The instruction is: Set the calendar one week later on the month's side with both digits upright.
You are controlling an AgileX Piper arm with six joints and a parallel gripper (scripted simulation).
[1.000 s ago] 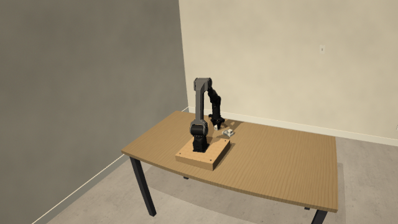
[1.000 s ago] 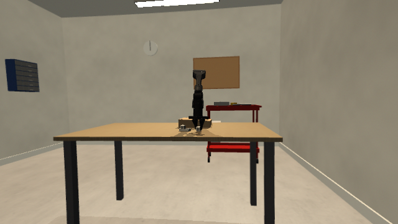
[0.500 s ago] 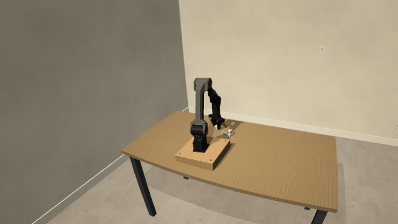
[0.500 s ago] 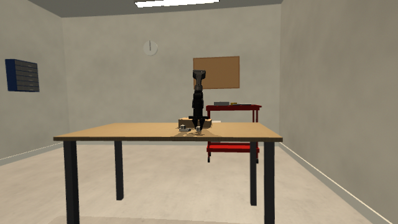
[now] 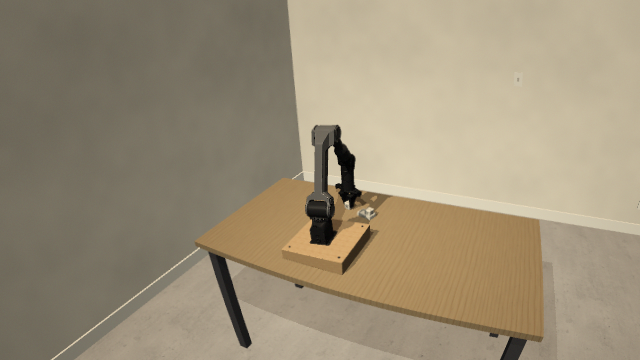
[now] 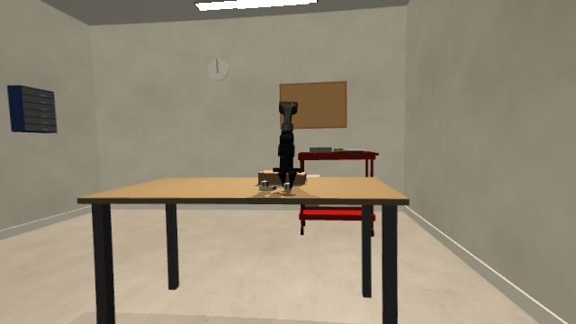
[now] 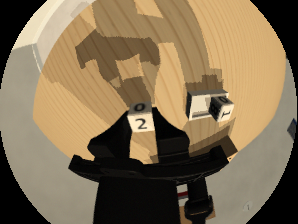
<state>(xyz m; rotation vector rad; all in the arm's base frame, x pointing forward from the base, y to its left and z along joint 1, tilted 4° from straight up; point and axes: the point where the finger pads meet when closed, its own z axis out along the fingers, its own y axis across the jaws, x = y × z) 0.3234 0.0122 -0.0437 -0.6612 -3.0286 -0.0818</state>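
Table (image 5: pixel 425 260) (image 6: pixel 243 191) (image 7: pixel 255 60), under all | gripper (image 5: pixel 348 204) (image 6: pixel 286 185) (image 7: pixel 142 114) clamped on white cube (image 5: pixel 347 205) (image 6: pixel 286 185) (image 7: pixel 141 123), 2 and 0 showing | tray (image 5: pixel 366 216) (image 6: pixel 265 189) (image 7: pixel 191 106) apart from gripper, to its right in wrist view | second cube (image 5: pixel 370 210) (image 6: pixel 265 184) (image 7: pixel 221 109) at tray's right end there

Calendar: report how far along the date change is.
Done: one cube is in the tray, though whether it is turned right I can't tell. In hand: the gripper is shut on the other cube, showing 2 and 0, off to the tray's side. Left: seat it beside the first in the bare part of the tray, check the digits, let go, move the arm away.
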